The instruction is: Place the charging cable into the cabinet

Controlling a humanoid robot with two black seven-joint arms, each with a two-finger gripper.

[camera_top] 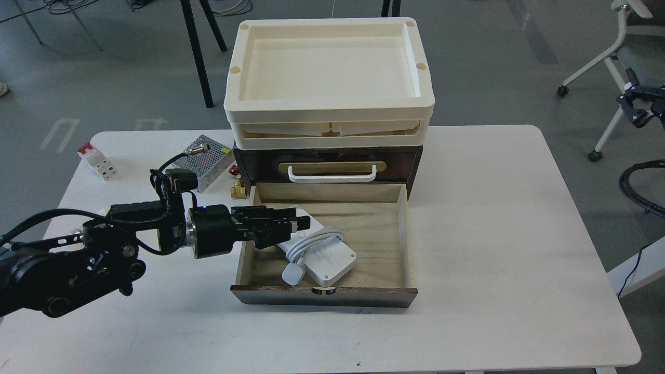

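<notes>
The charging cable is a flat white block with its white cord and plug looped on its left. It lies flat on the floor of the pale-wood drawer, which is pulled out of the dark brown cabinet. My left gripper reaches in over the drawer's left wall. Its tips are at the block's back left corner, and its jaws look parted and not clamped on the block. A small dark part at the far right edge looks like my right gripper, too small to read.
Two stacked cream plastic trays sit on top of the cabinet. A perforated metal power-supply box, a small brass fitting and a white-and-red block lie on the table to the left. An office chair stands far right.
</notes>
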